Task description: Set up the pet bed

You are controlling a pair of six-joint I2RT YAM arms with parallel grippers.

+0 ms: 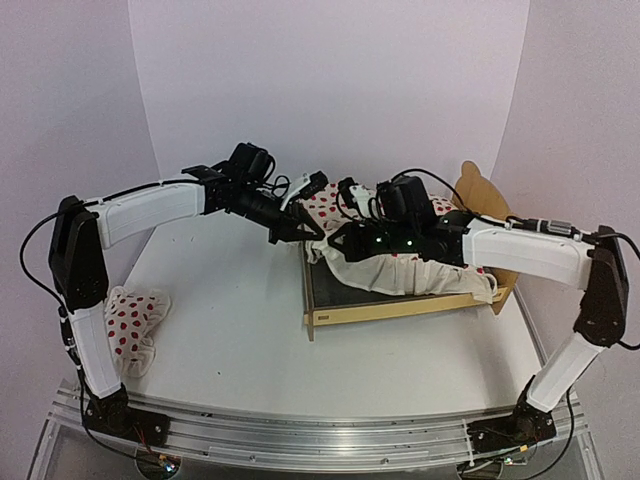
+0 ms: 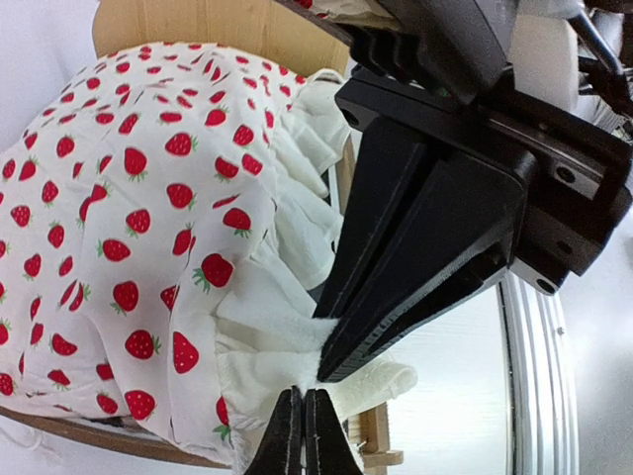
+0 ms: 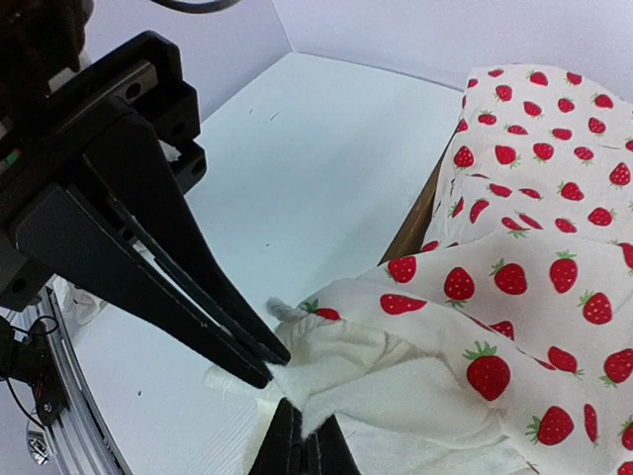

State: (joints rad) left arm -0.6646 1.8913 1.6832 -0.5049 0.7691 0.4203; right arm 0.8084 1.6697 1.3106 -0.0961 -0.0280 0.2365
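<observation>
Pet bed: light plywood frame on the right half of the table, set at a slight angle. One long side rail faces the arm bases.
Headboard: scalloped, at the right end of the frame, close to the right edge of the table.
Mattress: dark. Only a strip at the left (foot) end shows; the rest is covered.
Cloth: cream with a strawberry print and a ruffled hem. It is draped over most of the bed and spills over the near rail toward the right end. Its left edge is gathered up at the two hands.
Left hand: fingers fully closed, pinching the plain cream edge of the cloth above the foot end of the bed.
Right hand: fingers fully closed on the same cream edge, just beside the left hand. In both wrist views the two sets of fingertips are nearly touching.
Pillow: small, strawberry print, lying flat near the left edge of the table beside the left arm, well apart from the bed.
Open room: bare table between the pillow and the foot end, and from the near rail to the front edge of the table. The surface behind the bed is hidden by the cloth and arms.
</observation>
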